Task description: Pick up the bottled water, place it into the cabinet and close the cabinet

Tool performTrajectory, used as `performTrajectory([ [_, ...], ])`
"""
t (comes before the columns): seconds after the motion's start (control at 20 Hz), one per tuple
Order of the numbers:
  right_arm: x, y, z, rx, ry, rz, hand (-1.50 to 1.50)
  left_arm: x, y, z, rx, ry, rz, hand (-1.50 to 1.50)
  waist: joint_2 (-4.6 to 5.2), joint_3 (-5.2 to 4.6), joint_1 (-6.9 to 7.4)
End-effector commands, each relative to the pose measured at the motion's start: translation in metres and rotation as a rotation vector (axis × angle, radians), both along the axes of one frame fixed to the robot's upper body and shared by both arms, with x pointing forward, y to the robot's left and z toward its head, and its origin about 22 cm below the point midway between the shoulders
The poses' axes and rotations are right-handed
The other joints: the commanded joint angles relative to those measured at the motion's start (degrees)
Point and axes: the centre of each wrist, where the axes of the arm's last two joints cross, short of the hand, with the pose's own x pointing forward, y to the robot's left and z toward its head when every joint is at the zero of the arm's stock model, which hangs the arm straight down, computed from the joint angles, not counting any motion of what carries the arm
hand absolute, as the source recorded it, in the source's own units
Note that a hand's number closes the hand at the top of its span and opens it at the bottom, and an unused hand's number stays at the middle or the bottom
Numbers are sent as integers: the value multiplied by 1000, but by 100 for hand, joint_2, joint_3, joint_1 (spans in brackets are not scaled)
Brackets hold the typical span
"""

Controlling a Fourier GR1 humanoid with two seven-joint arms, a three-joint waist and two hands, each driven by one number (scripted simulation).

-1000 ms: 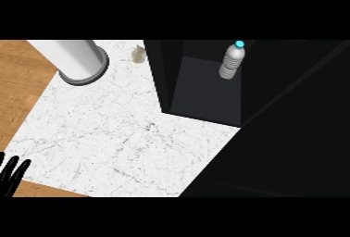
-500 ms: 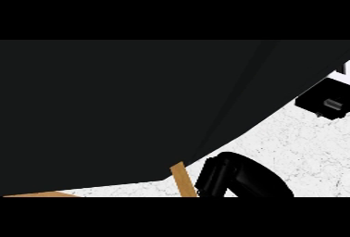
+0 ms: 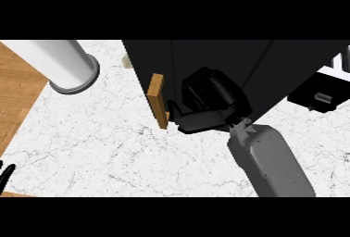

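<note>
The bottle shows nowhere in the head view; we take it to be inside the cabinet (image 3: 226,60), but cannot confirm this. The cabinet is the dark box at the far centre of the marble counter (image 3: 103,139). Its door (image 3: 158,99) shows as the dark front panel, with a wooden handle at the cabinet's near left corner, seen from above, so we cannot tell how far it stands from shut.

The right hand (image 3: 205,104) lies against the cabinet's near face, just right of the door handle, with its grey forearm (image 3: 270,162) coming in from the lower right. The fingers are bent over at the cabinet front. Whether they are clasped on the door or only pressed against it we cannot tell; black hand on black cabinet hides the contact.

The left hand (image 3: 5,173) rests at the lower left edge, only fingertips showing, curved and relaxed, holding nothing.

Judgement: the step in hand is closing the door. To do it well we would keep contact on the door's free edge and sweep it along its arc rather than push straight, checking that no finger ends up between door and frame. We would also watch the forearm, which sits close to the cabinet corner.

Around: a white cylinder (image 3: 65,62) stands far left, and a black object (image 3: 318,95) is at the right edge, both well apart from the hand.
</note>
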Motion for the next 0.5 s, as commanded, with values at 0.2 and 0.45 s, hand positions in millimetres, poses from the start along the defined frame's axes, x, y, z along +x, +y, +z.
performTrajectory([
  [0.2, 64, 7, 20, -44, -3, -126, 150, 0, 1, 5, -38, -40, -31, -150, 37, 4, -72],
  [0.45, 69, 8, 0, -56, -15, -94, 150, 7, 3, 9, -35, -55, -25, -150, 27, 8, -204],
])
